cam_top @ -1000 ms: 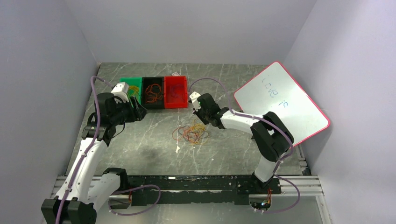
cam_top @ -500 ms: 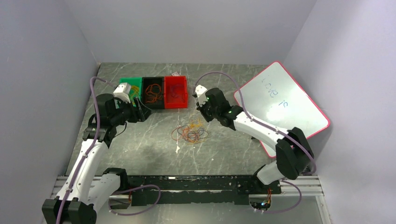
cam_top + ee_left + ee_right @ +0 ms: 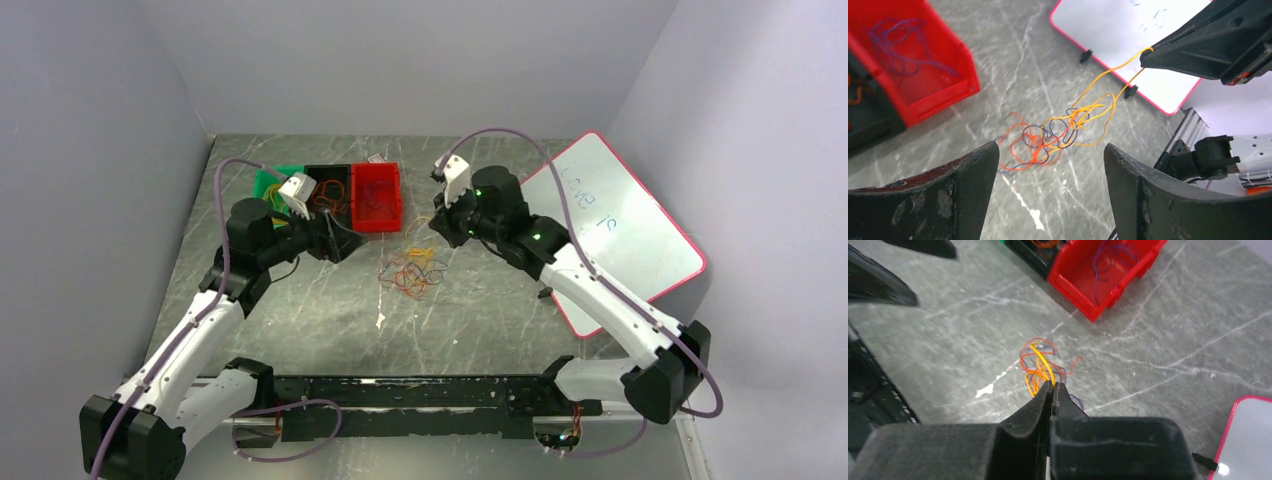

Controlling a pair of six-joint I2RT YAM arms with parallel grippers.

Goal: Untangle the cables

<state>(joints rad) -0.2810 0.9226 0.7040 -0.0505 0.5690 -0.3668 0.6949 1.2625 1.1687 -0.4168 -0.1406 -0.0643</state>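
Observation:
The cables (image 3: 410, 272) lie as a tangle of orange, yellow, red and dark loops on the grey table, in front of the red bin. My right gripper (image 3: 436, 224) hangs above the tangle's far right side. It is shut on a yellow cable (image 3: 1108, 72), which runs in a loose curve from its tip down into the heap. In the right wrist view the jaws (image 3: 1053, 385) are pressed together with the yellow strand (image 3: 1040, 356) coming out between them. My left gripper (image 3: 340, 246) is open and empty, to the left of the tangle (image 3: 1048, 137), which shows between its fingers.
Three bins stand in a row at the back. The green bin (image 3: 266, 183) is partly hidden by my left arm. The black bin (image 3: 325, 172) holds orange loops and the red bin (image 3: 377, 215) holds purple ones. A pink-rimmed whiteboard (image 3: 620, 230) leans at the right.
My right gripper closed on the yellow cable and rose and moved back, drawing it out of the heap. My left gripper swung right from the green bin towards the tangle, jaws widening.

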